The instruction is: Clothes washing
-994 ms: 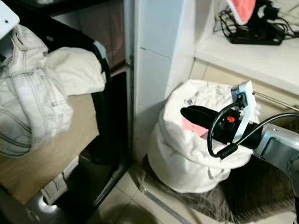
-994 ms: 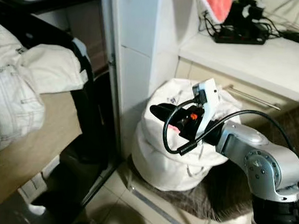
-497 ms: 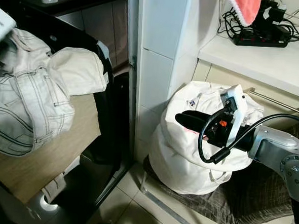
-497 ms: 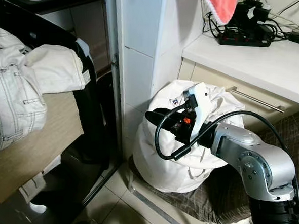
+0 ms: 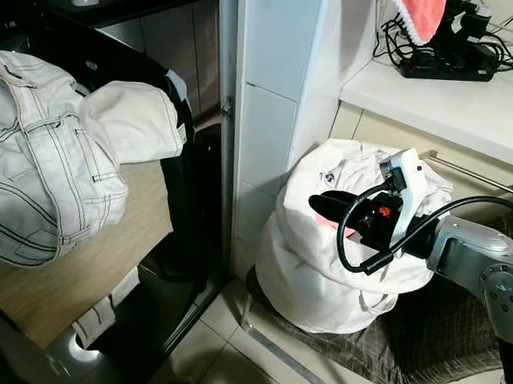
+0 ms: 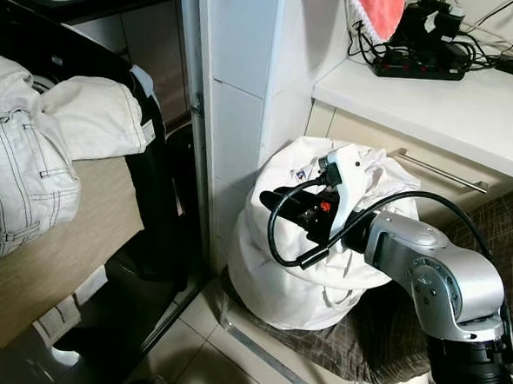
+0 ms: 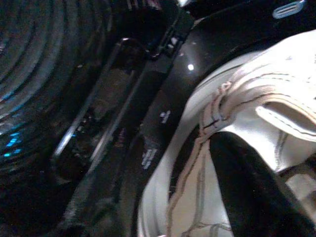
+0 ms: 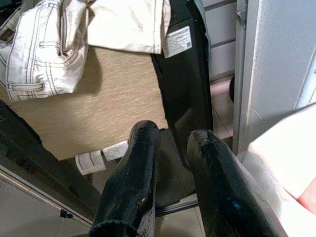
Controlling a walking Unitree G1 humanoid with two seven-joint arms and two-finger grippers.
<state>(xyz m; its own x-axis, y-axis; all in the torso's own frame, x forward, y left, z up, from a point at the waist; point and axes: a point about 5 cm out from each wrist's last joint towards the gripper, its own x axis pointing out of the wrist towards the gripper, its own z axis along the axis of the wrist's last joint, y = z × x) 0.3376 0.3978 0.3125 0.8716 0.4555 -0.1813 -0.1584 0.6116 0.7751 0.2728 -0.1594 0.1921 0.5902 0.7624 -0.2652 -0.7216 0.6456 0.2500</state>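
- The white jeans (image 5: 44, 179) are hanging at 9 o'clock in the head views, bunched up over the tan panel (image 5: 77, 277) of a dark appliance door.
- The left pincer (image 7: 247, 192) is showing in its wrist view as a black finger pressing against a seamed fold of the jeans; the cloth is hiding the second finger, so whether it is clamped on the denim I cannot tell.
- The washing machine's dark ribbed door (image 7: 44, 64) is standing open beside the jeans in that same wrist view.
- The right pincer (image 5: 325, 205) is hovering at 3 o'clock over the mouth of the white laundry bag (image 5: 309, 265), with its fingers (image 8: 136, 173) a narrow gap apart and gripping nothing.
- A bit of pink cloth (image 5: 324, 220) is peeking out of the bag just under the fingers.
- The bag is sitting on a dark checked cushion (image 5: 430, 342), beside the white tiled pillar (image 5: 271, 88) at 12 o'clock.
- A power strip (image 5: 447, 66) with tangled cables is lying on the white table (image 5: 471, 105) at 1 o'clock, next to a hanging pink towel (image 5: 415, 15).
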